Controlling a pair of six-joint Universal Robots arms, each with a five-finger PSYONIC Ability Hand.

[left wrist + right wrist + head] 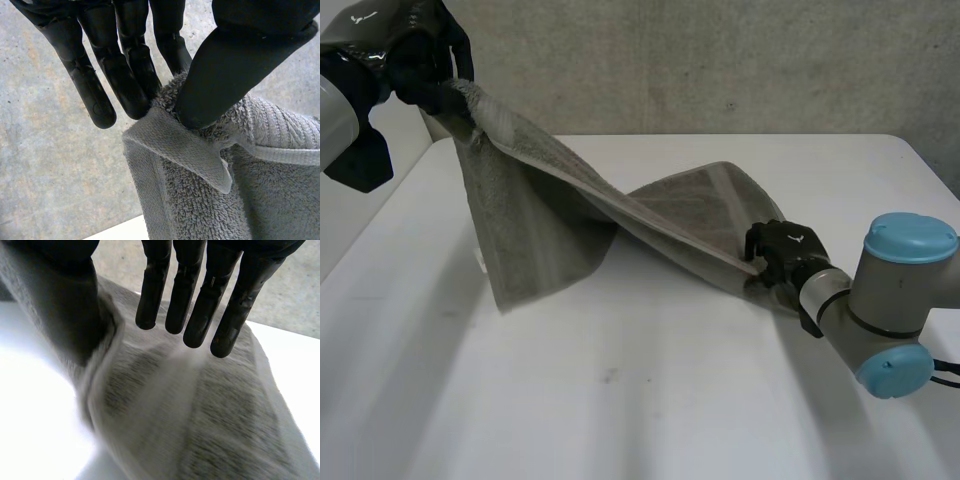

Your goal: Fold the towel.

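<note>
A grey towel [535, 220] stretches from the far left, high above the table, down to the near right. My left hand [425, 60] holds one corner up in the air. In the left wrist view its thumb [225, 75] pinches the towel's hemmed corner [175, 145] against the fingers. My right hand [780, 250] is low at the towel's right end, which lies on the table. There the thumb [70, 310] touches the cloth's raised edge, and the straight fingers [195, 305] stand just above the towel [200, 405], apart from the thumb.
The white table [620, 400] has bare room in front and to the left. A grey wall [720, 60] runs behind its far edge. My right arm's blue-capped wrist [905, 260] is at the right.
</note>
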